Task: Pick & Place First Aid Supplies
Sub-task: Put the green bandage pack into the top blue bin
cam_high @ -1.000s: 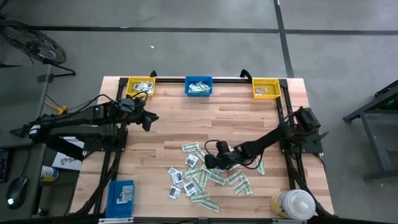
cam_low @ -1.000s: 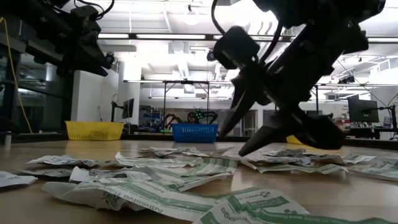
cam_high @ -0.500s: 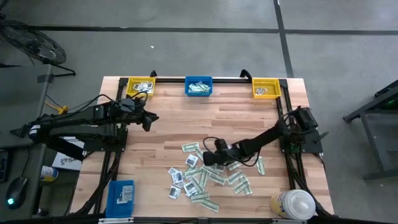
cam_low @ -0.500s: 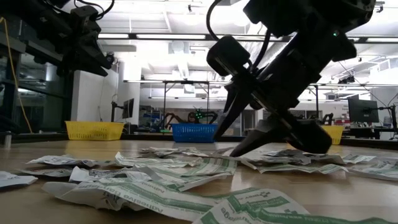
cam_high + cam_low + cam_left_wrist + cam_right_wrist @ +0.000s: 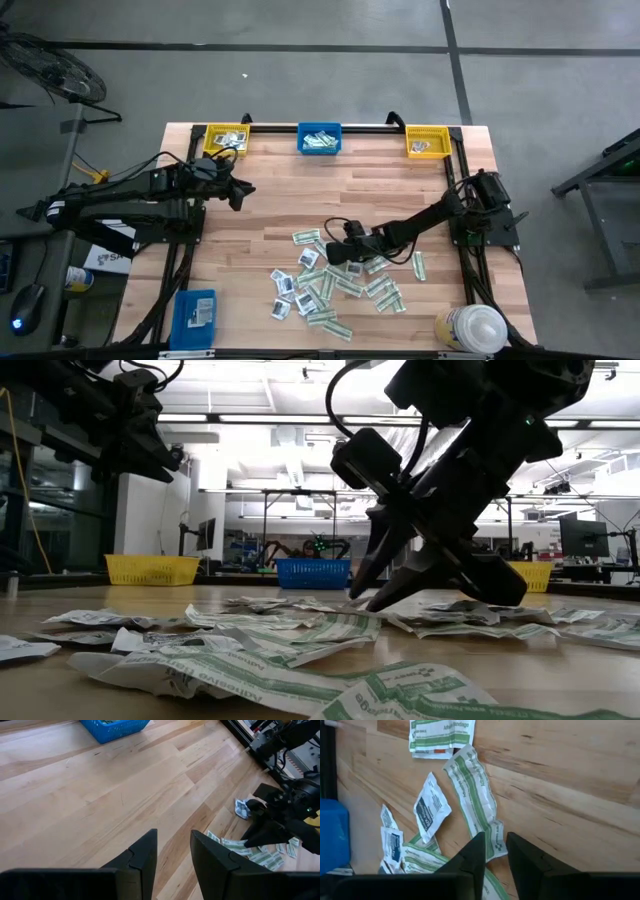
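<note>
Right tool [image 5: 492, 851], fingers narrowly apart, straddles a green strip's [image 5: 475, 800] end on the wooden worktop [image 5: 400, 185]; left tool [image 5: 240, 194] slightly spread, idle.

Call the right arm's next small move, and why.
Probably finish closing the right claw, then lift: its jaws stand a narrow gap apart astride the end of a green-and-white strip, apparently not yet pinching it. Left claw waits open, away from the pile.

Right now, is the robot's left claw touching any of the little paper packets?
Apart. The high view shows the left gripper over bare wood near the yellow bin, well away from the packets; the right gripper is down among those.
</note>
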